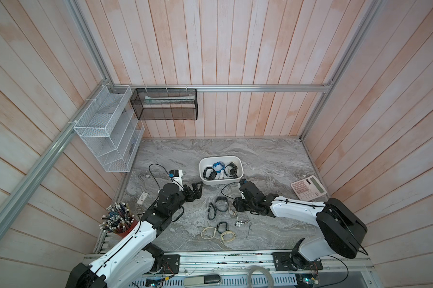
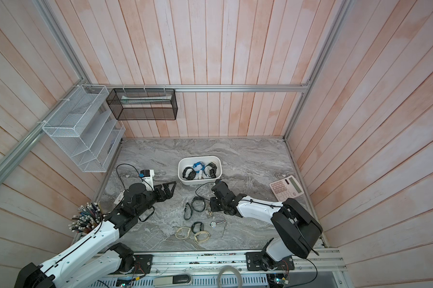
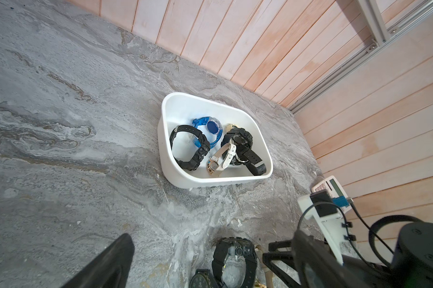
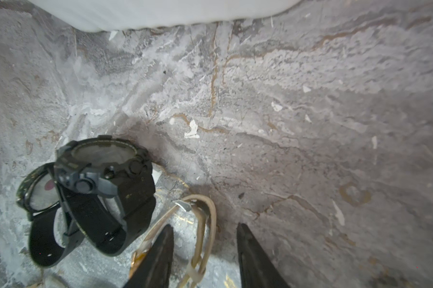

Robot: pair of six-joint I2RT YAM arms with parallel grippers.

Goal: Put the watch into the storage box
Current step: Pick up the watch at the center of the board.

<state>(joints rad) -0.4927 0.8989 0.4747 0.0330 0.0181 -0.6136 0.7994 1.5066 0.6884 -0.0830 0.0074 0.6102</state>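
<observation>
**Overhead view of a marble table [image 1: 272, 159], read left to right.**

- **Far left:** a cup of pencils [image 1: 119, 220] stands at the front corner. A white rack [image 1: 105, 139] and a black basket [image 1: 165, 104] hang on the walls above.
- **Left of centre:** the left gripper [image 1: 196, 190] sits just left of the box, jaws spread wide and holding nothing.
- **Centre:** the box [image 1: 219, 182] holds two dark watches [image 3: 189, 147], a blue one [image 3: 211, 126] and a white one [image 3: 225, 154].
- **In front of the box:** loose watches lie on the marble. A chunky black watch [image 4: 103, 169] stands on its strap. Just beside it lies the beige watch [image 4: 212, 214], on the table and outside the box.
- **Right of these:** the right gripper [image 4: 205, 225] is down at the table. Its fingers [image 4: 160, 254] stand apart on either side of the beige watch's band. A gap shows between the band and one finger, so nothing is clamped.
- **Nearer the front edge:** two cream watches [image 1: 210, 232], a small black one [image 1: 222, 226] and a silver one [image 1: 239, 223].
- **Far right:** a calculator [image 1: 307, 187] near the wall.
</observation>
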